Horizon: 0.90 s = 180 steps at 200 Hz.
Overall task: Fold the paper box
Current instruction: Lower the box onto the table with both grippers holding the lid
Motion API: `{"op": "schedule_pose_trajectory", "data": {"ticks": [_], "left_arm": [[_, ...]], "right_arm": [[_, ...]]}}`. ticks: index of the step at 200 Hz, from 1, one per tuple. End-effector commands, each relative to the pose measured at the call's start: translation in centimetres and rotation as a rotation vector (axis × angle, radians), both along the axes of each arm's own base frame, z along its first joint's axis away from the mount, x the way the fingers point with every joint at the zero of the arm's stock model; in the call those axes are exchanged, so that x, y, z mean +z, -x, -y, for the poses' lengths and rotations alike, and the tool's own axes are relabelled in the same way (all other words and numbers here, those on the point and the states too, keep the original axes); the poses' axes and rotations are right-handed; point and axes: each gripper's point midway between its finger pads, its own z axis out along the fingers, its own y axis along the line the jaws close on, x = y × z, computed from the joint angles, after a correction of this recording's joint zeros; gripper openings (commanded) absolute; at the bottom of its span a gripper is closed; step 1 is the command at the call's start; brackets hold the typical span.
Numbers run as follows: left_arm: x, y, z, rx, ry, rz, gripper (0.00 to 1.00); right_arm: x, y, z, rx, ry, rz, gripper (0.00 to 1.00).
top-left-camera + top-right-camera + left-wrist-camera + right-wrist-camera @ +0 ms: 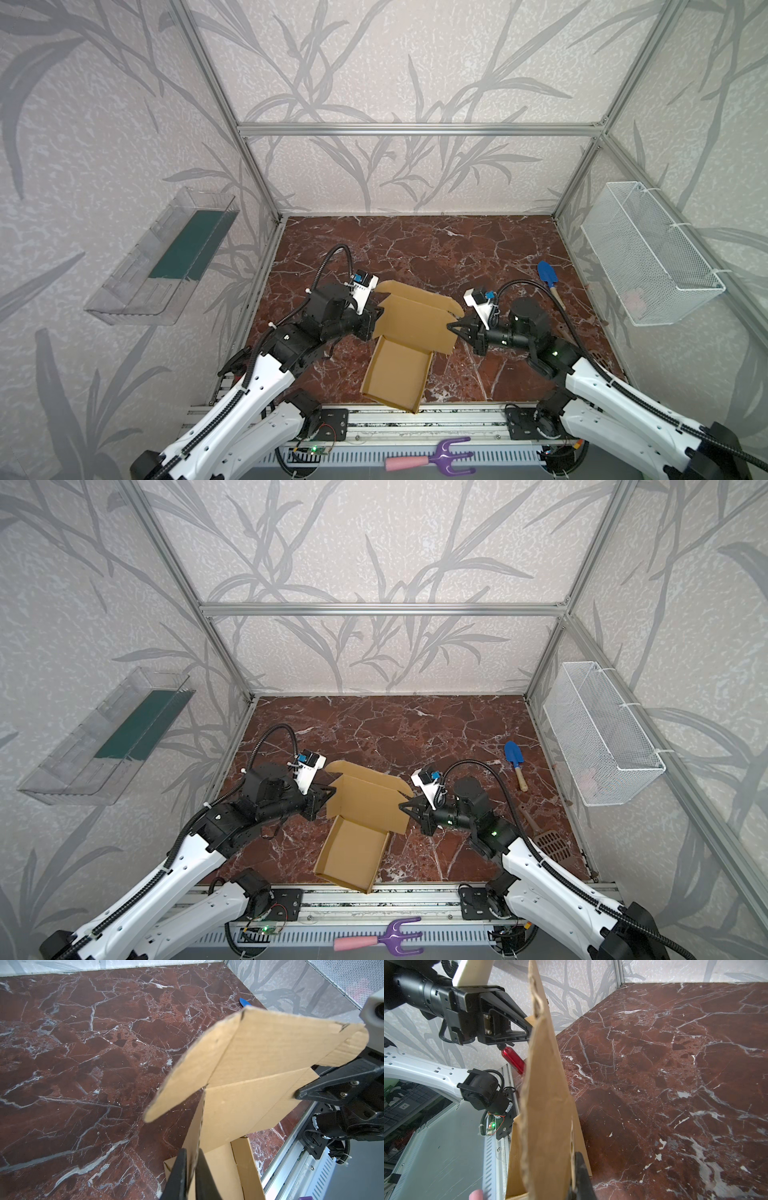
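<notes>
At the left of both top views, the left jaws pinch the left edge of the paper box (411, 328), which sits lower centre on the marble surface (436, 249) with its lid panel lifted. At the right, the right jaws are clamped on its opposite edge.

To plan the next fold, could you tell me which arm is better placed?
Likely left: the left gripper pinches the paper box's side flap, ready to turn in; the right gripper holds the opposite edge.
</notes>
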Motion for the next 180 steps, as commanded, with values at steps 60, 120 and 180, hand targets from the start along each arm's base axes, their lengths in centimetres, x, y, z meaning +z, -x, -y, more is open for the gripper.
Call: {"op": "schedule_pose_trajectory", "data": {"ticks": [60,120,180], "left_arm": [[0.8,-0.6,0.0,0.015,0.037,0.010,0.04],[1.0,-1.0,0.2,0.073,0.125,-0.012,0.00],[0.7,-2.8,-1.0,0.254,0.213,0.028,0.00]], "right_arm": [[2.1,0.0,-0.4,0.018,-0.036,0.052,0.00],[1.3,-3.2,0.8,-0.153,0.079,0.050,0.00],[1.3,-7.0,2.0,-0.325,0.185,0.078,0.00]]}}
